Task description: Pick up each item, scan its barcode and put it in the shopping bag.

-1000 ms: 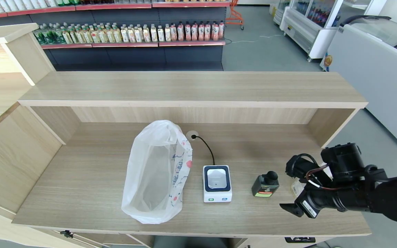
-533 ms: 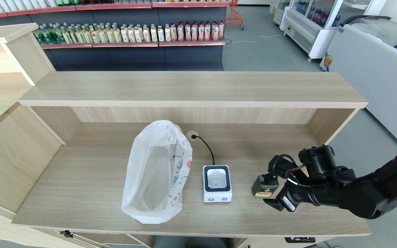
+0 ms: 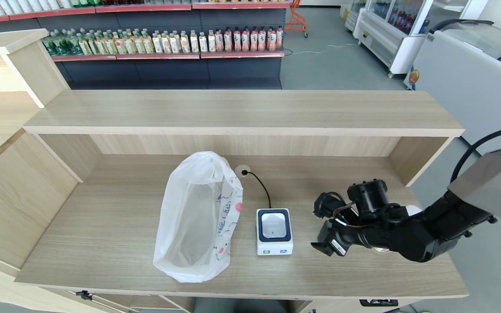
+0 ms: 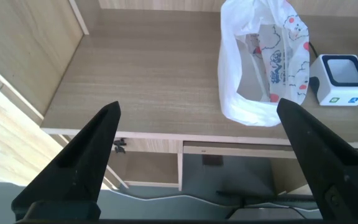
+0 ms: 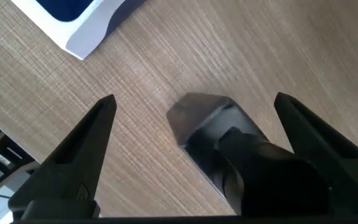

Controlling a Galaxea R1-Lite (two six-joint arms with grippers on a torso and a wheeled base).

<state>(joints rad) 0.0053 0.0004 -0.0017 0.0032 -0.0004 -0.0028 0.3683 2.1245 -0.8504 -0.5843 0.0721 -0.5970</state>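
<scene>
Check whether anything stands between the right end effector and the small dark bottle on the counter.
Nothing visible does. The open right end effector has the small dark bottle directly between its two sides, with only bare wooden counter around it.

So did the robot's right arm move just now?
Yes. The right arm has swung to the robot's left, toward the scanner. Its open jaws are now on either side of the bottle.

one shopping bag [image 3: 198, 217], one scanner [image 3: 274, 230], one dark bottle [image 5: 219, 134]
</scene>
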